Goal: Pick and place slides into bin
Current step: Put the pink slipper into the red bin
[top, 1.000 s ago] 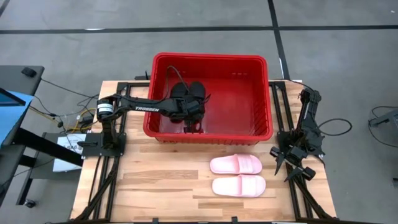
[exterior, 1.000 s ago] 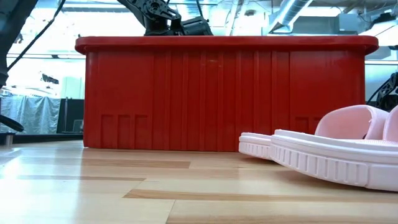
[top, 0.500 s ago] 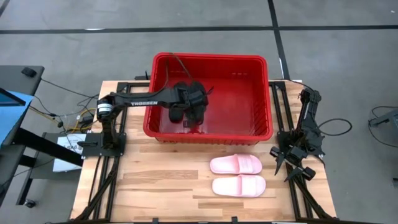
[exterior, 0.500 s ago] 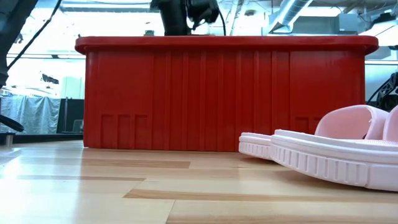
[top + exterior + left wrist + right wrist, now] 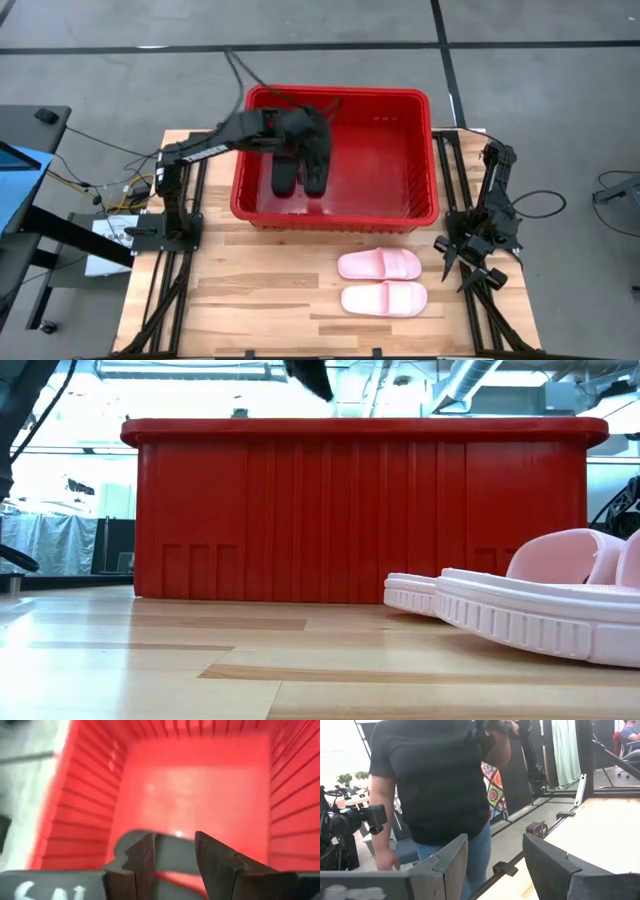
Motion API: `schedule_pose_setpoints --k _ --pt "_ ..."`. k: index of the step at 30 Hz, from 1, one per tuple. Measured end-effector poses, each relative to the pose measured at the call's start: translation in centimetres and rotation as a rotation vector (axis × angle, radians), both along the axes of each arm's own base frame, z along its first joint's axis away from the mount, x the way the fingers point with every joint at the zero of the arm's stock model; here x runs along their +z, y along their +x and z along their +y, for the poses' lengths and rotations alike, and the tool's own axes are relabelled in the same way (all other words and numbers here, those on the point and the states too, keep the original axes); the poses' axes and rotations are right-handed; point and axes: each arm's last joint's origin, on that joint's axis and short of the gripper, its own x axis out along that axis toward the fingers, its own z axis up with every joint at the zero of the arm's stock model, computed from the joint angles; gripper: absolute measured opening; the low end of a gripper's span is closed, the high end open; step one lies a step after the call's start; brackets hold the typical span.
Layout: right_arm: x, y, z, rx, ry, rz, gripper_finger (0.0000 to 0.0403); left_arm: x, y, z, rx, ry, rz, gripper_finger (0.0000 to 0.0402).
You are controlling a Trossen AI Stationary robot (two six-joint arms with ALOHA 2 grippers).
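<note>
the two pale pink open-toe slide sandals (image 5: pixel 382 281) lie side by side on the wooden table, long axes across it, just in front of the large red ribbed plastic bin (image 5: pixel 421 205) holding both matte black sandals (image 5: pixel 298 170), and nearest the parked right gripper (image 5: pixel 478 262) with fingers spread, while the left gripper (image 5: pixel 174 856) hangs spread and empty over the bin.

Both arms dark, near-black, slim jointed links on black frame bases bolted at the worktop edges. Left arm (image 5: pixel 205 148): silver-ringed round joint housing near its base, black cable looping off the upper link, thin yellow and white wiring bundled by the base. Left pincer (image 5: pixel 175 865): two dark blocky fingers with stepped, notched inner faces; white lettering on the wrist body (cropped, unreadable). Right arm (image 5: pixel 490 205): all black, cable trailing off its side. Right pincer (image 5: pixel 495 862): two flat angular dark-grey fingers with bevelled edges.
</note>
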Motion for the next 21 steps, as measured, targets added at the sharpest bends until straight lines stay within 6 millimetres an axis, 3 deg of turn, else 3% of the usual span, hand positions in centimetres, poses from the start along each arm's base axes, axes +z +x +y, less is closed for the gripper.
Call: schedule_pose_setpoints --k 6,12,16,21 --pt "0.0 0.0 0.0 0.0 0.0 0.0 0.0182 6.4 -3.8 -1.8 -0.059 0.013 -0.236 0.0133" --pt "0.0 0.0 0.0 0.0 0.0 0.0 0.0182 11.7 -9.8 -3.7 -0.136 -0.012 -0.517 0.0133" --pt "0.0 0.0 0.0 0.0 0.0 0.0 0.0182 13.3 -13.3 -4.9 -0.205 -0.064 -0.625 0.0133" --pt "0.0 0.0 0.0 0.0 -0.001 0.0 0.0182 13.1 -15.9 -6.4 -0.247 -0.122 -0.729 0.0133"
